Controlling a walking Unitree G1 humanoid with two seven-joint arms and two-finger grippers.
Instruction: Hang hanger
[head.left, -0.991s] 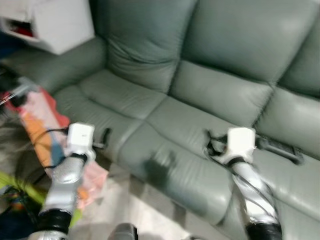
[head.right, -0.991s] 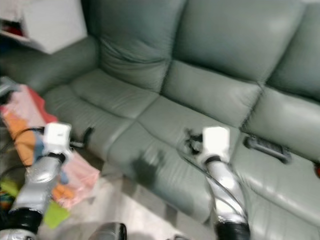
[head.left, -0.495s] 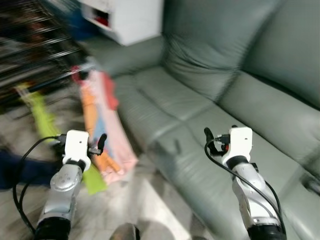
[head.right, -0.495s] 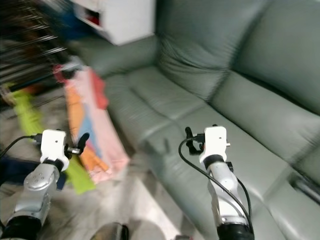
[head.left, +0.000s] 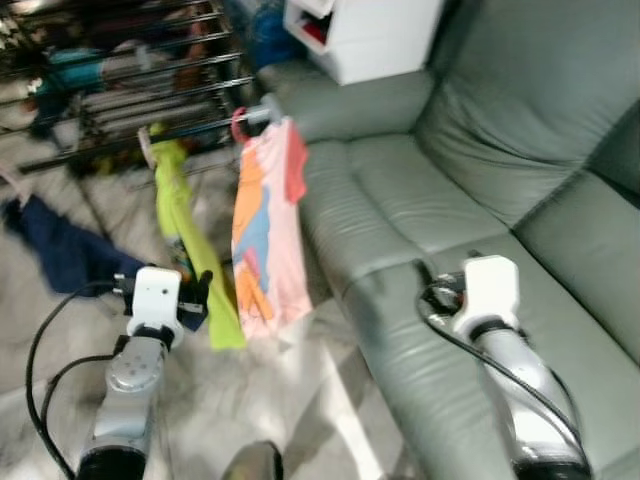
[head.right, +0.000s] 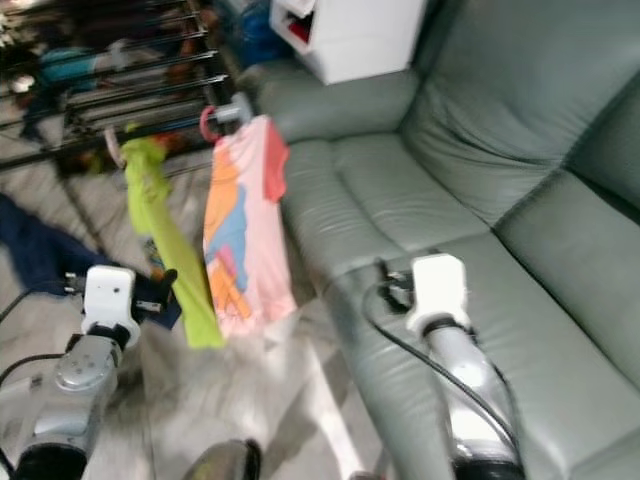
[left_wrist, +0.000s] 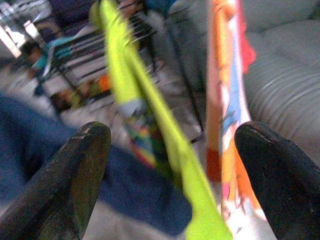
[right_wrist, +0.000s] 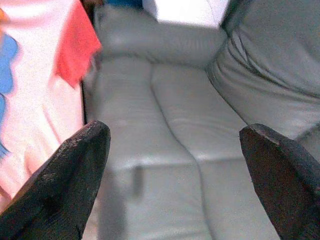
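Left eye view suggests the hanging looks done: the pink shirt's hanger (head.left: 243, 120) sits hooked on the drying rack (head.left: 130, 80) at eleven o'clock, while left hand (left_wrist: 170, 150) and right hand (right_wrist: 175, 150) gape wide, empty.

The drying rack (head.left: 130, 90) is blurred (its far clothes unreadable).

The camera swings toward the robot's left, so the sofa (head.left: 480, 200) slides to the right side of the eye views. A drying rack (head.left: 130, 90) comes into sight, with a pink garment (head.left: 265, 230) and a lime garment (head.left: 190, 240) hanging at its edge (hooks blurred), and a dark blue cloth (head.left: 60, 250) hanging there too.
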